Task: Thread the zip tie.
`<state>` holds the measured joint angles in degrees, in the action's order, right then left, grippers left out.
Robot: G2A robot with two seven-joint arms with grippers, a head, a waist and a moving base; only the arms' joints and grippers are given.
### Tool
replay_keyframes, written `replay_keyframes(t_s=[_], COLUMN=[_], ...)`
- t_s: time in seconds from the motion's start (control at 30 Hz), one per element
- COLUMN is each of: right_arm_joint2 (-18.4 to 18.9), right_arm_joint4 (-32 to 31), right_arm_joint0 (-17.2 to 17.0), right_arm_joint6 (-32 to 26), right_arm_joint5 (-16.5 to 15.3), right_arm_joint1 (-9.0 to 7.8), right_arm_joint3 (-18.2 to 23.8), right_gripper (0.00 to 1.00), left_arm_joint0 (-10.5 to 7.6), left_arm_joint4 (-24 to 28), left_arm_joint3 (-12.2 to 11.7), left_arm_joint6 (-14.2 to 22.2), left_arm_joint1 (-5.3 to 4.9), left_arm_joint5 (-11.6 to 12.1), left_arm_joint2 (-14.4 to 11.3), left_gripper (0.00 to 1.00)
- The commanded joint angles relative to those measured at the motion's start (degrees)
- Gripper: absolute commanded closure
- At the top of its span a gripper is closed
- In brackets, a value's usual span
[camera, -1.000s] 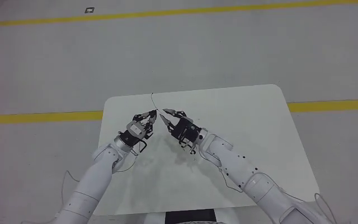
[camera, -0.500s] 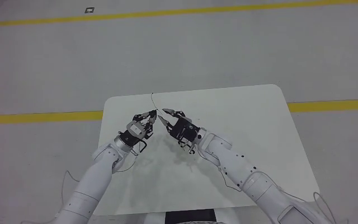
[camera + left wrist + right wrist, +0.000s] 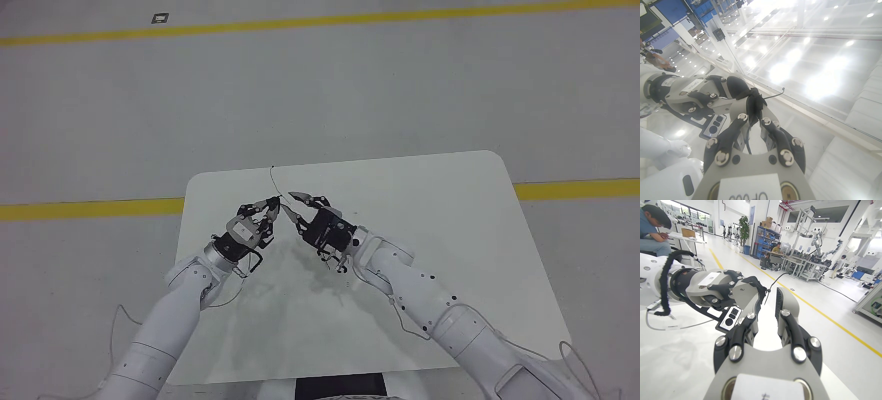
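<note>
A thin black zip tie (image 3: 274, 181) rises from between the two grippers above the white table (image 3: 430, 210). My left gripper (image 3: 269, 208) is shut on the zip tie (image 3: 772, 97), whose free tail curves away past its tips. In the left wrist view the strap also runs down between the left gripper's (image 3: 755, 111) fingers. My right gripper (image 3: 293, 204) is open and faces the left one, tip to tip. In the right wrist view the zip tie's (image 3: 775, 281) small head and short end hang just in front of the gap of my right gripper (image 3: 769, 298), held by the left gripper (image 3: 761, 289).
Both arms meet over the table's far left part, near its back edge (image 3: 350, 163). Bare tabletop stretches to the right. Yellow floor lines (image 3: 90, 209) run beyond the table.
My right gripper has crept slightly toward the left gripper. The left arm and the zip tie have stayed put.
</note>
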<state>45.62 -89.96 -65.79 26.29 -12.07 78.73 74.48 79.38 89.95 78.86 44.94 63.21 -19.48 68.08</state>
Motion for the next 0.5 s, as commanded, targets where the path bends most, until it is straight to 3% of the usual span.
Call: replay_keyframes(t_s=[0.0,0.47], right_arm_joint2=[0.0,0.1], right_arm_joint4=[0.0,0.0], right_arm_joint0=[0.0,0.0], right_arm_joint6=[0.1,0.6], right_arm_joint5=[0.1,0.2], right_arm_joint1=[-0.03,-0.11], right_arm_joint3=[0.0,-0.3], right_gripper=[0.81,0.95], left_arm_joint0=[0.00,0.00], left_arm_joint4=[0.0,0.0], left_arm_joint3=[0.0,0.0], left_arm_joint6=[0.0,0.0], left_arm_joint1=[0.00,0.00], left_arm_joint5=[0.0,0.0], left_arm_joint2=[0.0,0.0], left_gripper=[1.00,1.00])
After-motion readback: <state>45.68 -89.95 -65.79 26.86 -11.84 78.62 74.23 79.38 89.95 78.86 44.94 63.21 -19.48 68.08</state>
